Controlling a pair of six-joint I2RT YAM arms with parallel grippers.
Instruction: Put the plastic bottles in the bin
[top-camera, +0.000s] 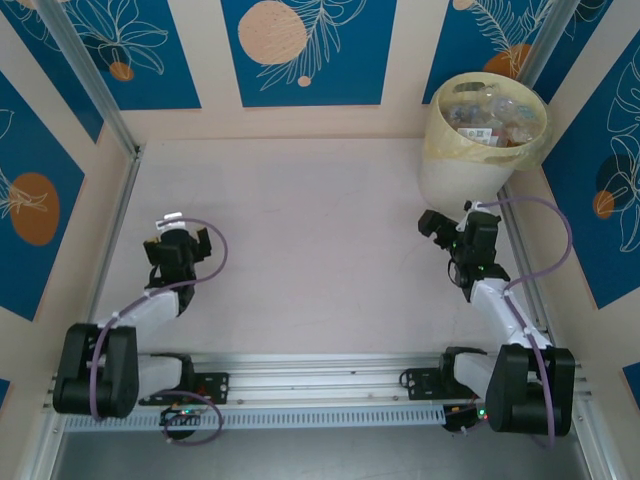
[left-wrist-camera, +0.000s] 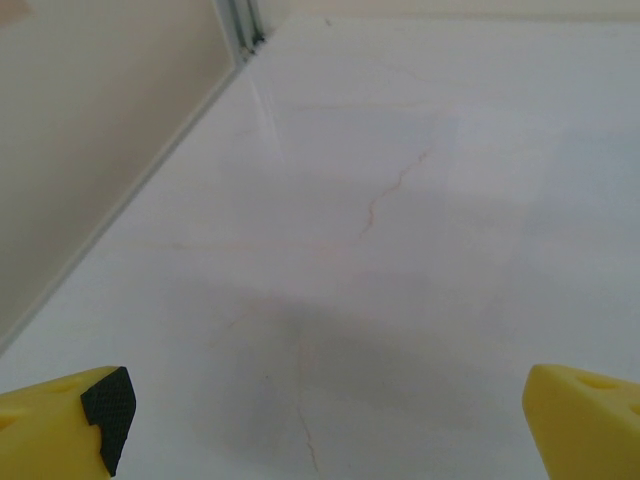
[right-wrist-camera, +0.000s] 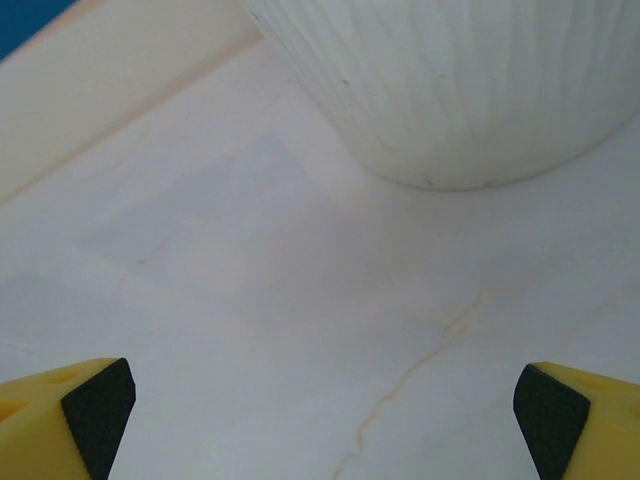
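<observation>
Bottles (top-camera: 490, 118) lay in the bin (top-camera: 462, 172), far right on the counter (top-camera: 320, 220). Left hand (top-camera: 182, 243) and right hand (top-camera: 438, 223) stood apart, both empty. I judged the binning done. Next move: park the arms.

Pale yellow bin (top-camera: 460, 170), blue wall panels (top-camera: 340, 70) with white leaf outlines and orange circles, faintly veined off-white table (top-camera: 300, 240)
</observation>
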